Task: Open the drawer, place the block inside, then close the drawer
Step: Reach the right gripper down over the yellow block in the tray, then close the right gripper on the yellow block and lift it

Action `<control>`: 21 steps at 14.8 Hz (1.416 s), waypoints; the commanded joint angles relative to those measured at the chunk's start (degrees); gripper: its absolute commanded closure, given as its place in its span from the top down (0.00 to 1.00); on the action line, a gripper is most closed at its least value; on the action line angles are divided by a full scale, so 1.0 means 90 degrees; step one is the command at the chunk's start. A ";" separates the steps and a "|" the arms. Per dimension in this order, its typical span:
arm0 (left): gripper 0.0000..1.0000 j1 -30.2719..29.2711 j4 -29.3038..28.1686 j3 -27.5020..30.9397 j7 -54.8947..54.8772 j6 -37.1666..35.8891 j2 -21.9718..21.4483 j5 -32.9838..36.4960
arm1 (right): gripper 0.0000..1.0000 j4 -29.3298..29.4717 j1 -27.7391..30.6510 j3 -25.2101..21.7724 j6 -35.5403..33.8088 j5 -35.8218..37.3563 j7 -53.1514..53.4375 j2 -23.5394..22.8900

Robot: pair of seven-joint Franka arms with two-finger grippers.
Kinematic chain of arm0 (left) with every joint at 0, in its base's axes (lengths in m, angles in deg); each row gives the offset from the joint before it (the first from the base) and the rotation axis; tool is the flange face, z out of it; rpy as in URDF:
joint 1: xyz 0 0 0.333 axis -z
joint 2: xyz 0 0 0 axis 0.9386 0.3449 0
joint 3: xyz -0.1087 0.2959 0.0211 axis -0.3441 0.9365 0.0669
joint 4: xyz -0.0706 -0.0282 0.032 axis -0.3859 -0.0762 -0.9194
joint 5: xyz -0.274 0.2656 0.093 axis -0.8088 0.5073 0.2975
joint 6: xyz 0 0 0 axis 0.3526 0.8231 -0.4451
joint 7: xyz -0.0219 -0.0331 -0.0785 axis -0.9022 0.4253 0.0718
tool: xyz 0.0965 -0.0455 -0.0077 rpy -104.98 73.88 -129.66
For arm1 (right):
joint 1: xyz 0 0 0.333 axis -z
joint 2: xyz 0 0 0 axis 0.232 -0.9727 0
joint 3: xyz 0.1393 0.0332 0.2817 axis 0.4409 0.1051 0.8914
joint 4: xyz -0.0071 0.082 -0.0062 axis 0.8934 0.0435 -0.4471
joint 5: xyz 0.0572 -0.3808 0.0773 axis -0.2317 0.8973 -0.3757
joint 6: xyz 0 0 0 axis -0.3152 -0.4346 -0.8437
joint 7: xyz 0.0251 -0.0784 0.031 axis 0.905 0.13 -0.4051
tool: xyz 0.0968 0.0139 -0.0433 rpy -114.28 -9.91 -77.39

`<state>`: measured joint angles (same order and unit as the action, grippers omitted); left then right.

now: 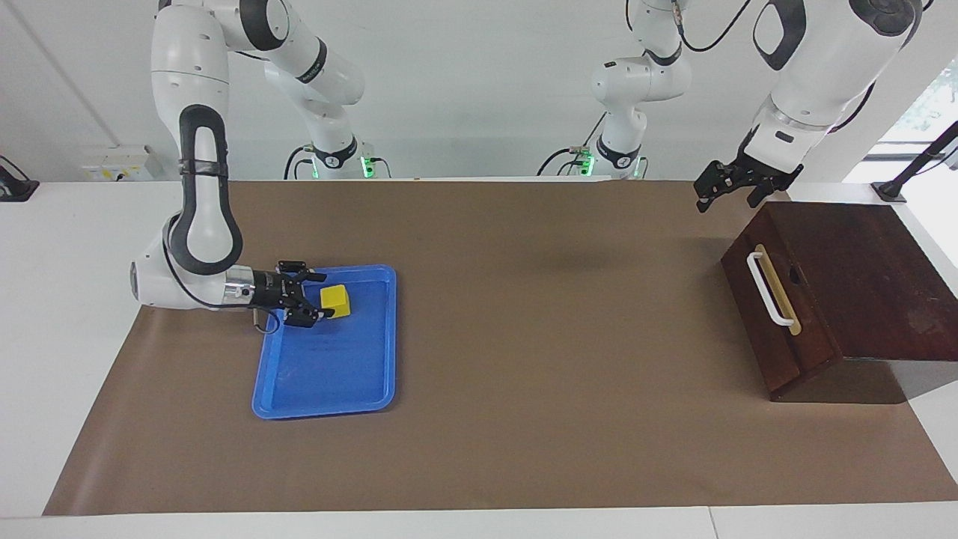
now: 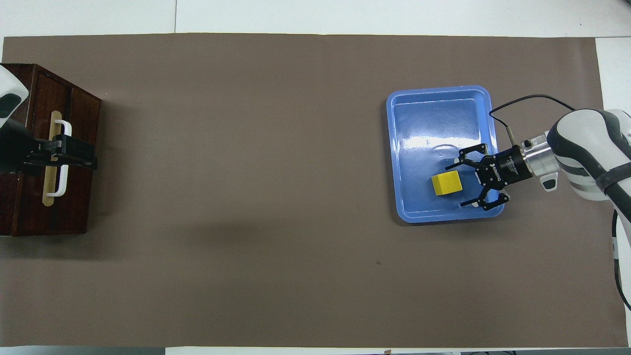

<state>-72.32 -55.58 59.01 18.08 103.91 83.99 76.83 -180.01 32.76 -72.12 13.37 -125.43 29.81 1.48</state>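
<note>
The block [image 1: 335, 301] sits in the tray [image 1: 359, 393] toward the right arm's end of the table, in the tray's part nearer the robots. The right gripper [image 1: 318, 296] is in the tray just beside the block. The drawer [image 1: 778, 311], shut in its slanted box [image 1: 861, 262], stands at the left arm's end, well apart from the tray, with the left gripper [image 1: 722, 191] above the box's handle side.

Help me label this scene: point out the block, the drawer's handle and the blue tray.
block [image 1: 335, 300]: facing view, its yellow top face.
drawer handle [image 1: 764, 287]: facing view, middle of the white bar.
blue tray [image 2: 438, 90]: overhead view, rim farthest from the robots.
</note>
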 commanded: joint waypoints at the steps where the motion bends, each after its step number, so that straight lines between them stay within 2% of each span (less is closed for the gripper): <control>1: 1.00 -0.0006 -0.0147 0.0034 -0.0026 -0.0047 -0.0168 -0.0111 | 1.00 -0.0125 0.0008 0.0005 0.0063 -0.0146 -0.0085 0.0087; 2: 1.00 -0.0006 -0.0147 0.0034 -0.0026 -0.0037 -0.0158 -0.0111 | 0.93 -0.0116 0.0018 0.0005 0.0063 -0.0146 -0.0095 0.0087; 5: 1.00 -0.0015 -0.0147 0.0034 -0.0016 -0.0028 -0.0168 -0.0111 | 0.58 -0.0115 0.0028 -0.0004 0.0073 -0.0146 -0.0144 0.0086; 7: 1.00 -0.0015 -0.0147 0.0034 -0.0026 -0.0037 -0.0158 -0.0111 | 0.28 -0.0106 0.0028 -0.0005 0.0073 -0.0146 -0.0173 0.0087; 8: 1.00 -0.0006 -0.0147 0.0034 -0.0026 -0.0037 -0.0168 -0.0111 | 0.08 -0.0096 0.0028 -0.0005 0.0063 -0.0146 -0.0173 0.0087; 9: 1.00 -0.0006 -0.0147 0.0024 -0.0026 -0.0047 -0.0168 -0.0111 | 0.00 -0.0077 0.0028 -0.0005 0.0063 -0.0136 -0.0173 0.0077; 12: 1.00 -0.0015 -0.0147 0.0034 -0.0026 -0.0047 -0.0168 -0.0111 | 0.00 0.0060 0.0028 -0.0005 0.0024 -0.0097 -0.0154 0.0067; 16: 1.00 -0.0006 -0.0147 0.0034 -0.0026 -0.0037 -0.0158 -0.0111 | 0.00 0.0732 -0.0108 0.0005 -0.0375 -0.0067 0.0303 0.0077; 19: 1.00 -0.0015 -0.0147 0.0034 -0.0026 -0.0047 -0.0168 -0.0111 | 0.00 0.1581 -0.0527 0.0034 -0.0766 -0.0058 0.1230 0.0096; 21: 1.00 -0.0006 -0.0147 0.0034 -0.0026 -0.0037 -0.0168 -0.0111 | 0.00 0.1837 -0.0966 0.0054 -0.0758 -0.0145 0.1855 0.0271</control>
<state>-72.32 -55.58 59.01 18.08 103.91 83.99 76.83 -166.56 27.88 -71.79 7.36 -125.50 40.82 2.53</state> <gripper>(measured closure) 0.000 0.449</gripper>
